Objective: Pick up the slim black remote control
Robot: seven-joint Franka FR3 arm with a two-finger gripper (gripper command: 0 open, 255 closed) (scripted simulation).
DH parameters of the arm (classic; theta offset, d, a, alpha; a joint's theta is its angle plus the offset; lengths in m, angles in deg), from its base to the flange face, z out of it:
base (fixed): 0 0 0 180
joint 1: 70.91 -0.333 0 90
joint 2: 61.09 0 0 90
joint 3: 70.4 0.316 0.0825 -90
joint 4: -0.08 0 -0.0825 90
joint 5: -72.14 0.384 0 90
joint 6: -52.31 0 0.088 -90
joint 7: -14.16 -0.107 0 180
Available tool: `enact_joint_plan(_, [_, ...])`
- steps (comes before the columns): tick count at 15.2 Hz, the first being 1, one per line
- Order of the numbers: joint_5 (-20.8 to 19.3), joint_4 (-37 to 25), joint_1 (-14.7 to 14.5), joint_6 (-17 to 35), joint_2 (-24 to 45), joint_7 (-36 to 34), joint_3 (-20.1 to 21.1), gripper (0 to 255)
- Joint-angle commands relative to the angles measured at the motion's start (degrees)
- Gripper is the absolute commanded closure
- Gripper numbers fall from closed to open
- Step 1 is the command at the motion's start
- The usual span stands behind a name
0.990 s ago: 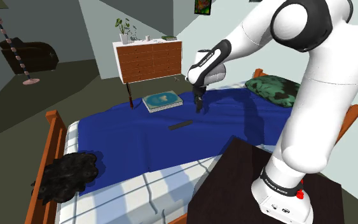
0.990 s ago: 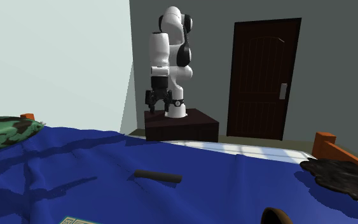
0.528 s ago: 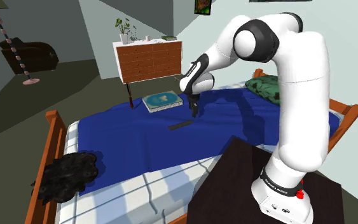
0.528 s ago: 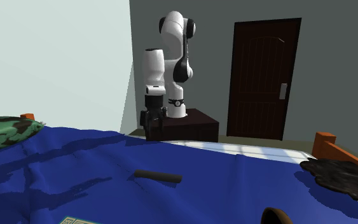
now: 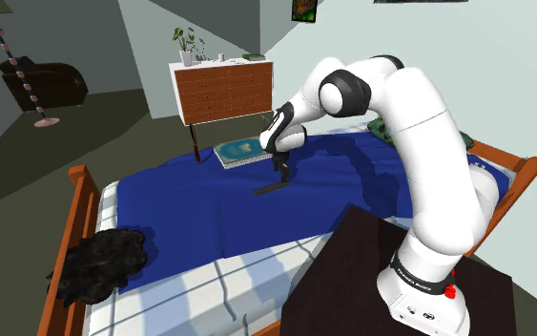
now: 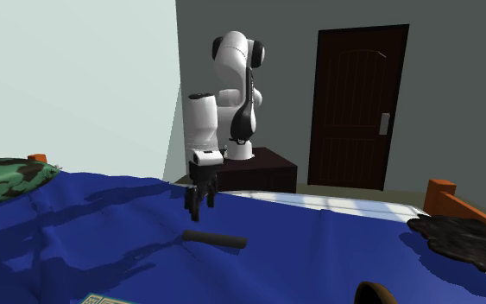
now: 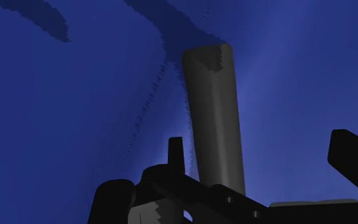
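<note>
Slim dark remote (image 5: 270, 186) is seen lying flat on the bed's blue blanket (image 5: 180, 205), near its middle, apart from a book (image 5: 242, 152) beyond it. The gripper (image 5: 281, 174) is held low over one end of the remote, pointed downward. Fingers (image 7: 350, 150) are spread wide; nothing is clasped. In the wrist view the remote is framed between them, nearer one finger. A black heap (image 5: 99, 262) is noted at the bed's corner.
</note>
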Motion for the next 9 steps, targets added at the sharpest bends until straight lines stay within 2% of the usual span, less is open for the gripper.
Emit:
enact_joint_plan(1, [-0.2, -5.0, 0.9, -0.5, 4.6, 1.6, 1.1, 0])
enact_joint_plan(9, [0.5, -7.8, 1.8, 2.3, 10.0, 2.1, 2.2, 0])
